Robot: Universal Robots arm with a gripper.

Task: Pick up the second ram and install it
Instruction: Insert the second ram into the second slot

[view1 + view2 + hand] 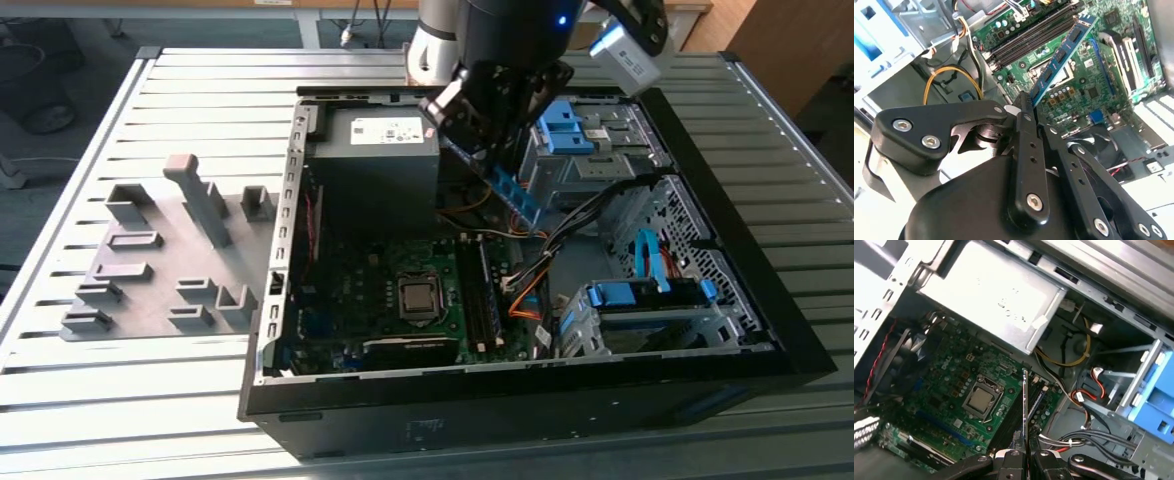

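While edge-on in first wrist view, second ram [1025,415] broadside in tool [1026,107].

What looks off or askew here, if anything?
Nothing damaged. The only skewed item is the second ram, clamped in the gripper and held tilted above the motherboard, not seated in the memory slots. Loose cables cross the open case.

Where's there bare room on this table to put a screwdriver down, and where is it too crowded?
Bare slatted table lies beyond the grey fixture blocks on the exterior view's left, and in front of them toward the near edge. Crowded: inside the computer case, where the gripper holds the second ram above the motherboard.
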